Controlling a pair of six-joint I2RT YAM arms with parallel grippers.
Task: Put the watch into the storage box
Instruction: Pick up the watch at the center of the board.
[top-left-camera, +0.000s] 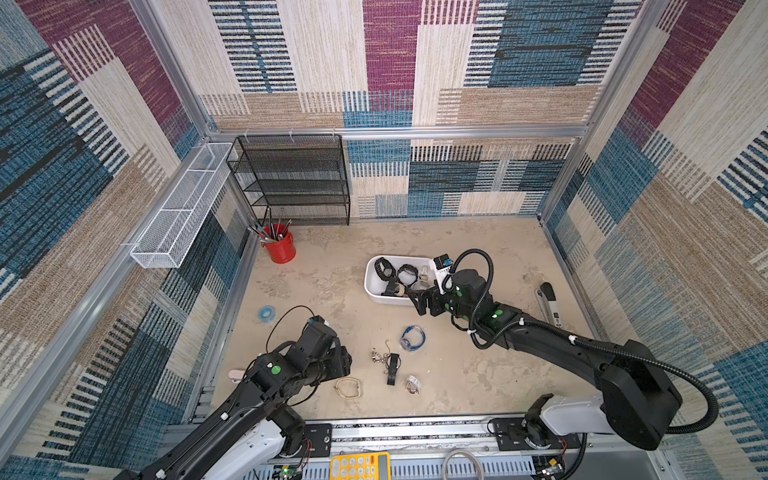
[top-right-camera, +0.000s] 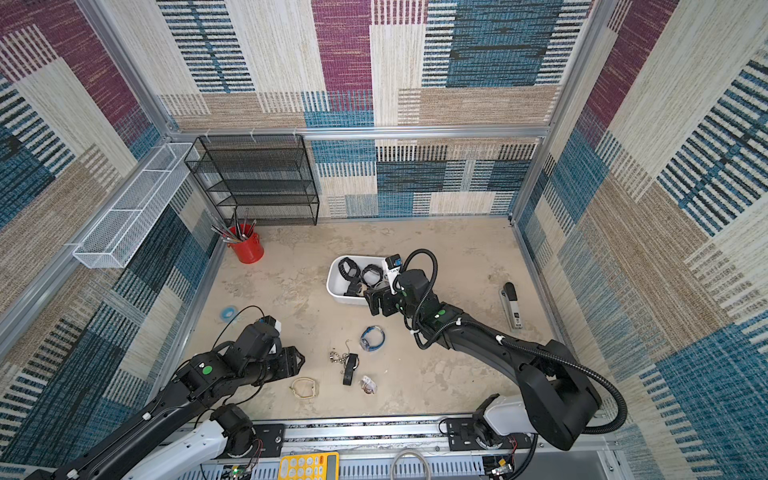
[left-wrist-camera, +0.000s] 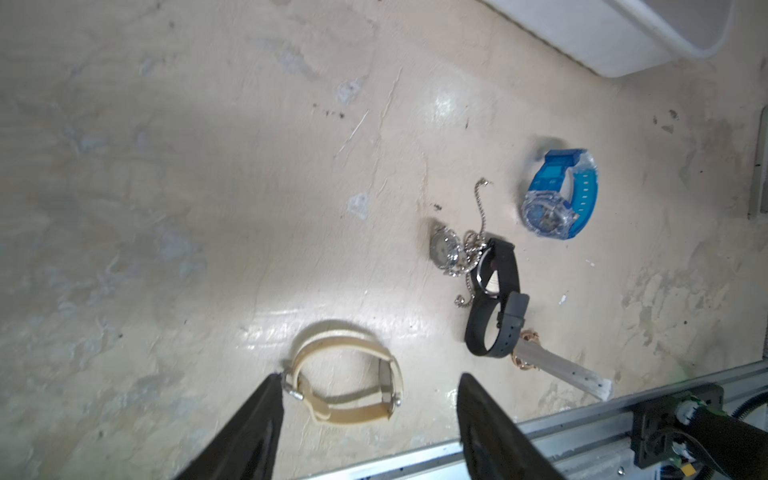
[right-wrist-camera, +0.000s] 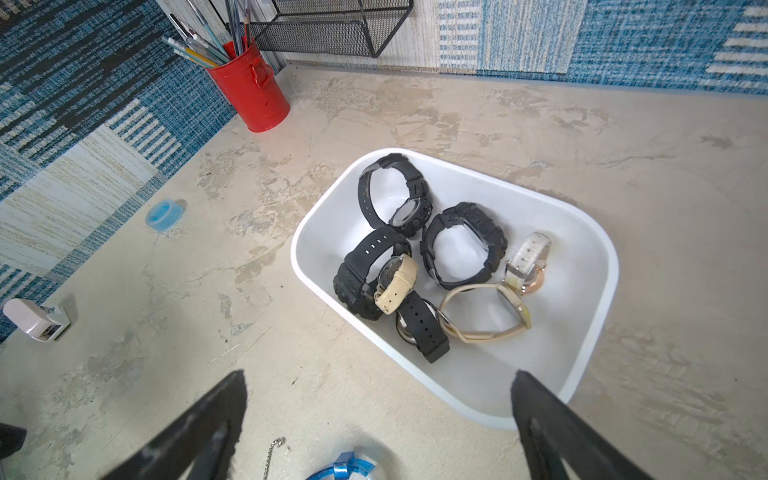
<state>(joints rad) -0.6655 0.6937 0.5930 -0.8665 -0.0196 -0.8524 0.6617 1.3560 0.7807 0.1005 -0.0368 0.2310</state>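
Top views: beige watch (top-left-camera: 348, 387) lies lower centre on bench (top-left-camera: 478, 374), unheld, at left tool (left-wrist-camera: 370, 380), jaws spread; black watch (top-left-camera: 392, 369), chain (top-left-camera: 378, 356) just right. Storage box (top-left-camera: 376, 297) mid-frame; right tool (top-left-camera: 419, 303) wide open at its rim.

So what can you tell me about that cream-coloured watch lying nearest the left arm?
The cream watch has a slim strap, leather or rubber by its look, fastened into a closed loop by a small metal buckle, with a thin pale case. It lies on its edge on the beige table, apart from the black watch. The left arm's fingers are still above it: both tips stand clear.
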